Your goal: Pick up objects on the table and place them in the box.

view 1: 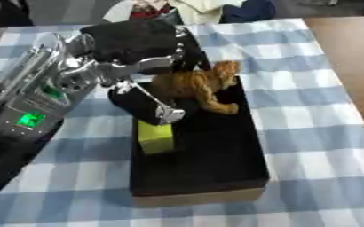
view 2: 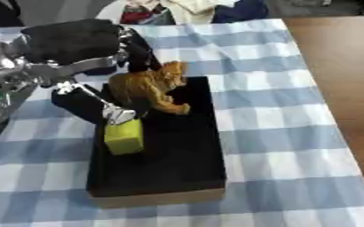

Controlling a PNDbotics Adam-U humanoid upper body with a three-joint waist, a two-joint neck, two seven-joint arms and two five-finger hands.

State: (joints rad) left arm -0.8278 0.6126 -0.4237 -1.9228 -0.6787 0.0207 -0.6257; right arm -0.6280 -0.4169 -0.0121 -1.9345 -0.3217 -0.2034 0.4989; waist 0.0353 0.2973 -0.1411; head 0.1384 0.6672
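Left hand (view 1: 150,48) grasping orange tiger toy (view 1: 197,84) over box (view 1: 216,155) at 12 o'clock, yellow block (view 1: 156,137) inside, checked worktop (view 1: 309,133)

Both head-camera eyes look steeply down, close, sharing the box (view 1: 208,173) on the checked table (view 1: 309,111)

The left hand (view 1: 138,48) covers the far end of the box (view 1: 216,177) and the back of the orange toy animal (view 1: 200,84), so whether its fingers grip the toy cannot be told. The toy's head is blurred. The left arm (view 1: 37,97) runs off the left edge. Bundled clothes (view 1: 193,9) at the far edge are cut off.
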